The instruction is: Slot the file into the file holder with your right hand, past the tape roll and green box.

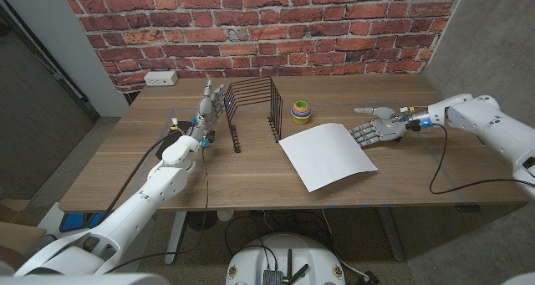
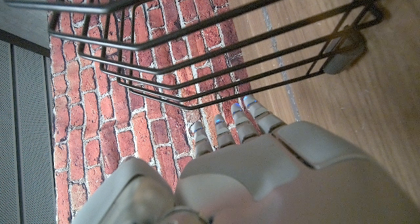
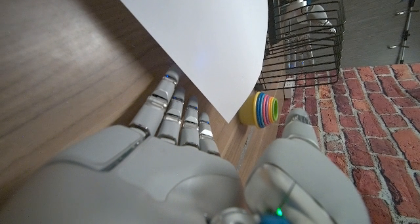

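— What does the head camera give you?

— My right robot hand [image 1: 374, 129] reaches in from the right, fingers side by side and holding nothing, fingertips at the right edge of the white file [image 1: 326, 155]. The file lies flat on the bench [image 1: 401, 172], just in front of the black wire file holder [image 1: 253, 109]. A stack of coloured rings [image 1: 302, 111] sits beside the holder, behind the file. My left robot hand [image 1: 207, 105] is held level at the holder's left side, fingers pointing forward, forearm stretched across the bench.

— And your left wrist?

— The fingers [image 2: 231, 129] are extended side by side, close to the holder's wires [image 2: 197, 66]. I cannot tell whether they touch them, and nothing is gripped.

— The right wrist?

— My fingers [image 3: 177, 112] lie low over the wood, their tips at the edge of the file [image 3: 203, 40], the thumb [image 3: 298, 132] held apart. The coloured rings [image 3: 262, 110] and the holder [image 3: 305, 43] stand beyond the sheet.
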